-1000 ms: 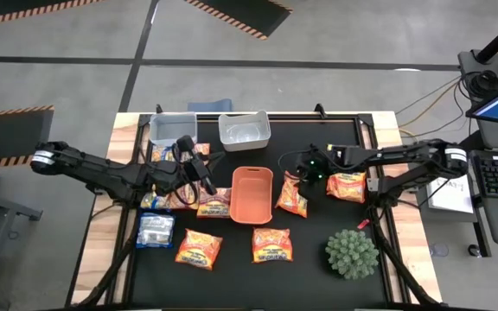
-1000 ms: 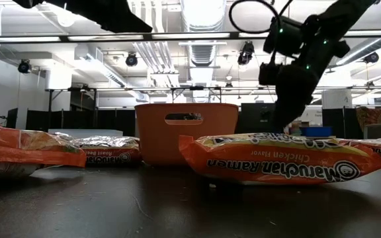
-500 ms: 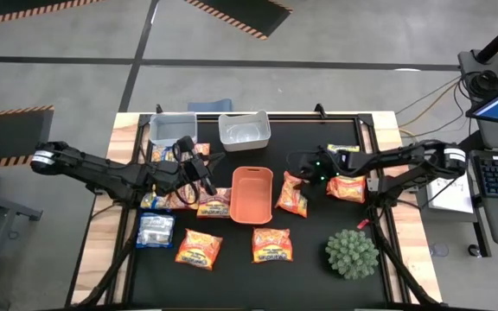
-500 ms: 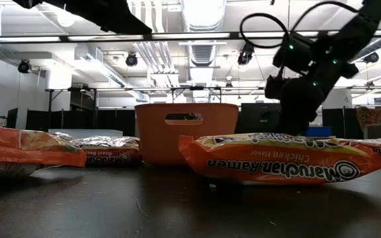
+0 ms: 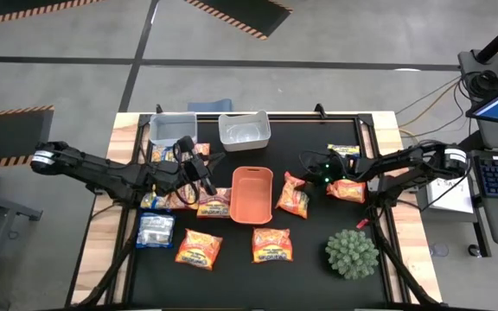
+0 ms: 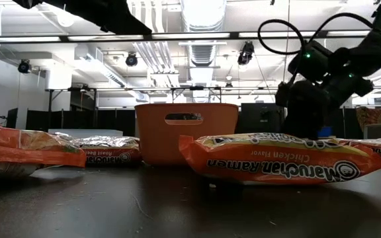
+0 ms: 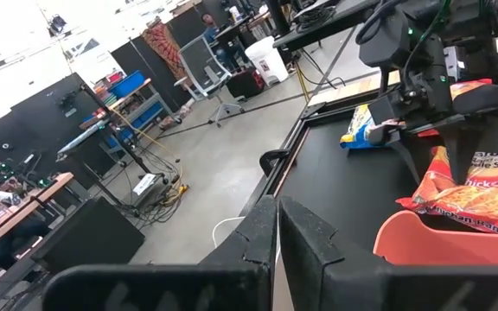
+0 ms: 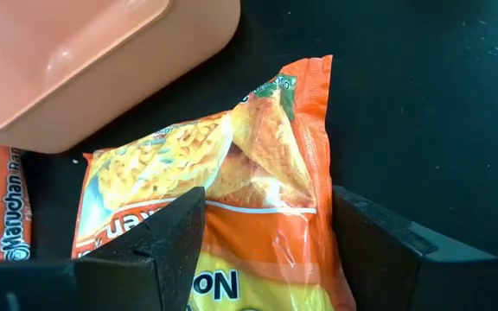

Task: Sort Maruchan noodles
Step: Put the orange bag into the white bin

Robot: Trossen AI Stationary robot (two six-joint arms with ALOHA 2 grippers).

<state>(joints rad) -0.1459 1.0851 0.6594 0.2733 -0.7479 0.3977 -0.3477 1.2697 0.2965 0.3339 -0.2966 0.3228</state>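
Several Maruchan noodles packets lie flat on the black table. One orange packet [image 5: 292, 197] [image 8: 249, 164] lies just right of the orange tray [image 5: 252, 192]. My right gripper [image 5: 311, 179] [image 8: 266, 220] is open low over this packet, one finger on each side of its width. It shows in the low view [image 6: 303, 116] behind the nearest packet [image 6: 276, 158]. My left gripper [image 5: 204, 168] [image 7: 277, 226] is shut on nothing, raised above the packets [image 5: 214, 203] left of the tray. My right gripper slants down from the table's right over the orange packet [image 8: 232, 276], which lies flat on the table. Its fingers [image 8: 175, 238] straddle the packet's width. Whether they touch the wrapper I cannot tell.
A grey bin [image 5: 173, 130] and a clear bin [image 5: 244, 130] stand at the far edge. A spiky green plant ball [image 5: 351, 252] sits near right. More packets lie under the right arm [image 5: 346, 187], at far right [image 5: 344, 151] and along the near side [image 5: 271, 244].
My right gripper has sunk toward the table and shifted a little toward the right edge. Its fingers have tipped more steeply down over the packet beside the tray. The packets have stayed where they were.
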